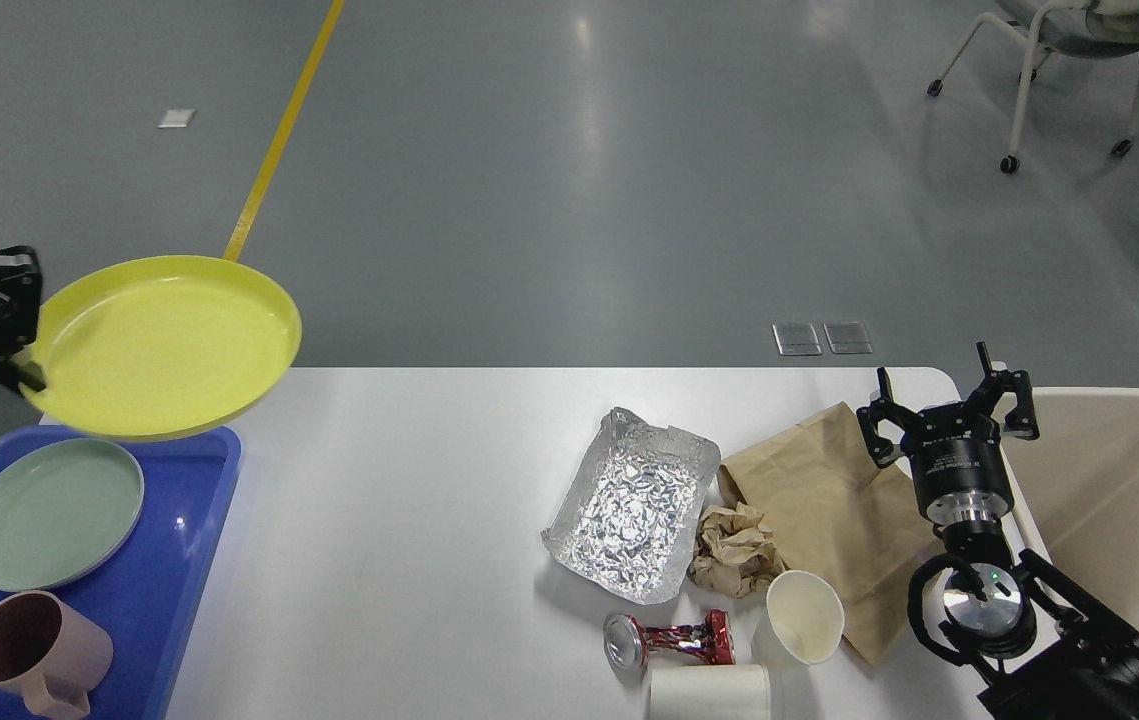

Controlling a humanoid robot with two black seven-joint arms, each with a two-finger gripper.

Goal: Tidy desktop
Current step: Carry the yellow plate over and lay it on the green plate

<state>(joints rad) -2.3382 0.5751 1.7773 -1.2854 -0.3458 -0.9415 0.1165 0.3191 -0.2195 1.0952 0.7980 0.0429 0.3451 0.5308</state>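
Desktop (409, 560): two plates, three cups.

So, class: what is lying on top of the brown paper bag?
On the brown paper bag, a crumpled paper ball and a white paper cup overlap its near edge. The right gripper hangs over its right side, hiding that part.

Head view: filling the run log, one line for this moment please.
left gripper: holding round yellow plastic plate above blue tray | right gripper: open, idle
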